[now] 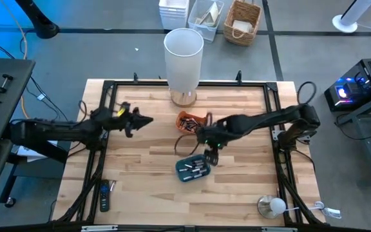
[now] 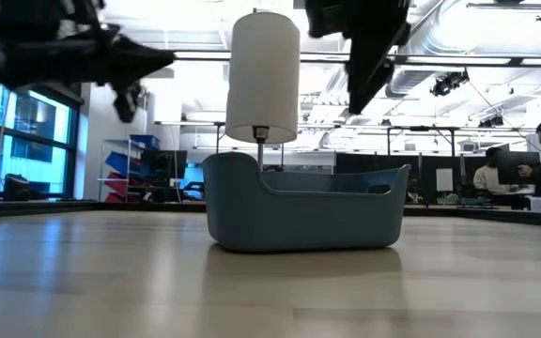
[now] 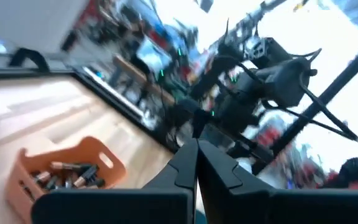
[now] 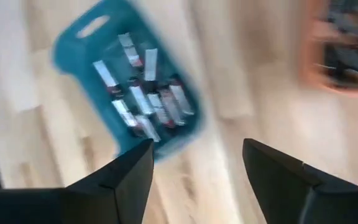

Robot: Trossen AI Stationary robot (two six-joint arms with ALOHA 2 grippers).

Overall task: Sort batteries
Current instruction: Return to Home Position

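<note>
A blue tray (image 1: pixel 193 169) stands near the table's middle and holds several silvery batteries (image 4: pixel 143 93). An orange tray (image 1: pixel 190 121) farther back holds several dark, copper-brown batteries (image 3: pixel 67 174). My right gripper (image 4: pixel 197 146) hangs open and empty above the table, just right of the blue tray (image 4: pixel 126 81), between the two trays. It also shows in the high view (image 1: pixel 210 154). My left gripper (image 3: pixel 196 152) is shut and empty. It hovers left of the orange tray (image 3: pixel 73 168), pointing toward it (image 1: pixel 143 120).
A tall white cylinder lamp (image 1: pixel 184 61) stands at the far edge, behind the orange tray. A flat black remote (image 1: pixel 104 196) lies near the near left corner. A round white bulb-like object (image 1: pixel 272 206) sits near the near right corner. Bare wood lies in front of the blue tray.
</note>
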